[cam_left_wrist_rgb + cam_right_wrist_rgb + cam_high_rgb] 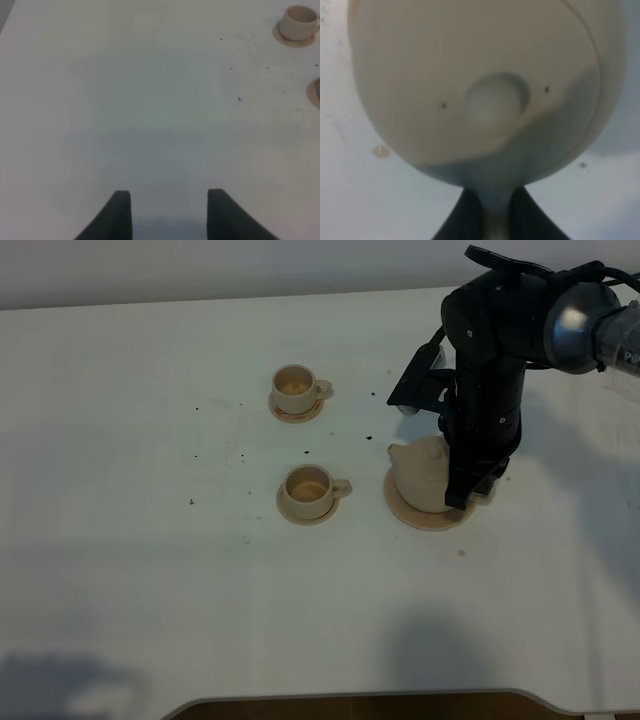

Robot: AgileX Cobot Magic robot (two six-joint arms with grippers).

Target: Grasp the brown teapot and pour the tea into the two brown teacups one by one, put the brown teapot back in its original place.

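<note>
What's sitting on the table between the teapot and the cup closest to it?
Nothing. In the high camera view, only bare white table separates the nearer teacup from the brown teapot.

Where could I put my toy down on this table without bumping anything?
The left side of the white table, left of the far teacup and near teacup, is bare except for tiny specks. The front strip before the teapot is bare too. It's crowded on the right, where the right gripper clamps the teapot on its saucer.
</note>
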